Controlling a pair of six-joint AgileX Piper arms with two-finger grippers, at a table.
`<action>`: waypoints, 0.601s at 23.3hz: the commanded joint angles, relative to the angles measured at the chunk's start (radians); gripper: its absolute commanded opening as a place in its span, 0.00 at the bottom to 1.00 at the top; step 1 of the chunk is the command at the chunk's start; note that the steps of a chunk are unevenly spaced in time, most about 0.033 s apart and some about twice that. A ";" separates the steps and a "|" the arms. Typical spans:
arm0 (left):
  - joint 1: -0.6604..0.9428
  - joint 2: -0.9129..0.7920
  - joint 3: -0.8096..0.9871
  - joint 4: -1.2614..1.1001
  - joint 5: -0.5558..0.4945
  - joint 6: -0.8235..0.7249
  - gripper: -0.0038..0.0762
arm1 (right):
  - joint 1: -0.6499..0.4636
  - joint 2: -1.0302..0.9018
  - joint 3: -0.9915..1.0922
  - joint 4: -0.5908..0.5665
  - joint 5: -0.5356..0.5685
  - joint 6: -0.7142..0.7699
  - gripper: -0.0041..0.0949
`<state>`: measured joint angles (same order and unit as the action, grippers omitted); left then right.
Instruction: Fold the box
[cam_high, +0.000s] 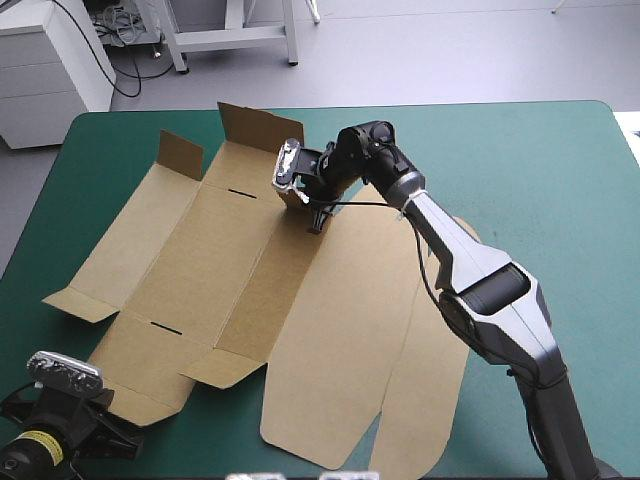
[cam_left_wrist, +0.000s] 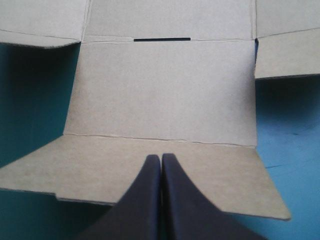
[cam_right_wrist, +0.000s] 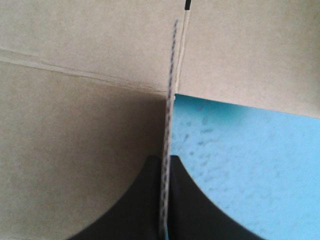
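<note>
Right end effector (cam_right_wrist: 165, 160): clamped on box (cam_high: 230, 270) flap (cam_right_wrist: 169, 100) edge.
Left end effector (cam_left_wrist: 161, 158): clenched empty, over box's near side.
Risk: thin pinch slipping, flap dropping flat.

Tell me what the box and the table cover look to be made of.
The box: brown corrugated board, matte and unprinted. Its cut edge, pinched in the right tool, shows a wavy fluted core. The cover: teal-green, smooth and matte, perhaps a rubbery or felt-like mat; the views leave that open.
</note>
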<state>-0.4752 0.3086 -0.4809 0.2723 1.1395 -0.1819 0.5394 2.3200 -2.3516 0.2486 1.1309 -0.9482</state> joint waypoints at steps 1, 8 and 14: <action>-0.002 0.015 -0.021 0.011 -0.043 -0.009 0.04 | -0.004 -0.070 -0.054 0.051 -0.024 -0.163 0.02; -0.002 0.015 -0.021 0.011 -0.043 -0.009 0.04 | -0.002 -0.068 -0.053 0.127 0.073 -0.223 0.02; -0.002 0.015 -0.021 0.011 -0.043 -0.009 0.04 | 0.028 -0.068 -0.053 0.149 0.073 -0.181 0.02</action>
<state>-0.4752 0.3086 -0.4809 0.2723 1.1413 -0.1819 0.5494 2.3200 -2.3708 0.3544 1.2275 -1.1462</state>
